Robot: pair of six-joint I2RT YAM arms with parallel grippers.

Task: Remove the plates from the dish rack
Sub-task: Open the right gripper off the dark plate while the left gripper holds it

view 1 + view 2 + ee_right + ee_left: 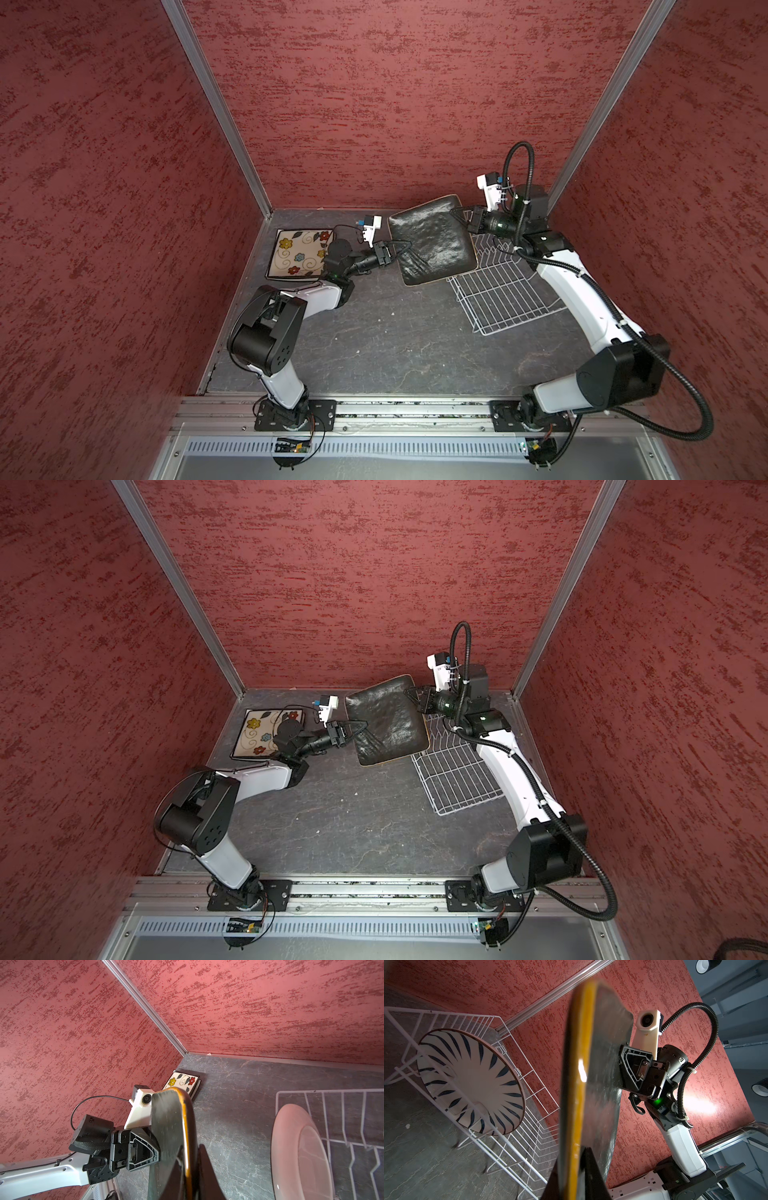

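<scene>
I'm holding the glossy black plate aloft, left gripper and right gripper both clamping tight onto its opposite edges.

White-shelled arms with black joints and a corrugated black cable

Plates — at least three, one rack

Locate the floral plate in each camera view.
In a top view: floral plate left of centre, flat in the back-left corner of the table.
In a top view: same spot.
Left wrist: not in it.
Right wrist: mid-frame, beyond the black plate.
Shared landmark: that black plate, in all four.
</scene>
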